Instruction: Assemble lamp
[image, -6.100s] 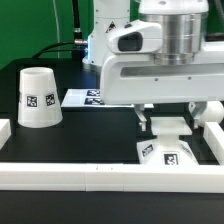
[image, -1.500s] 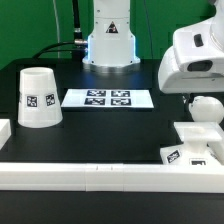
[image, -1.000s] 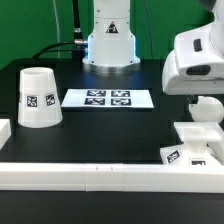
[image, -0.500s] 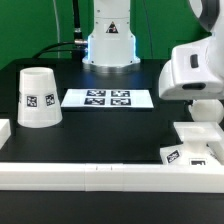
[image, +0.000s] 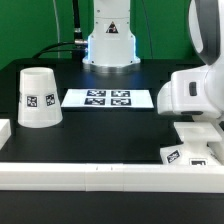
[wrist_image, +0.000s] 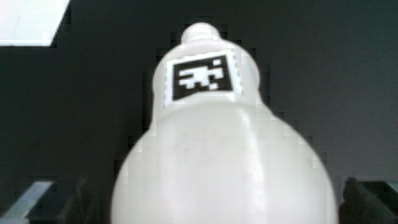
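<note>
Closest in the exterior view, a long white rail (image: 100, 176), smooth and square-edged, along the front of the matte black table (image: 100, 135). Just behind it at the exterior view's right, the lamp's flat square base (image: 198, 136): white plastic, stepped, with a small black-and-white tag near its front corner. Over the base, the arm's glossy white housing (image: 192, 95), rounded at the corners, blocking the view beneath it from this side.

From the wrist instead: the bulb (wrist_image: 222, 150), smooth white and shaped like a bowling pin. Fat toward the camera, narrowing to a blunt rounded tip, a square tag on the neck, black tabletop beyond. Claw (wrist_image: 214, 208) open around the bulb's wide body, with dark, blurred fingertips (wrist_image: 50, 202) at either side.

Further back at the exterior view's left, the shade (image: 38, 96), a tapered white cup standing wide end down, tag facing forward, well apart from the base. Mid-table, the marker board (image: 110, 98), thin and flat. Farthest, the robot's white pedestal (image: 110, 45) before a green backdrop (image: 40, 25).
</note>
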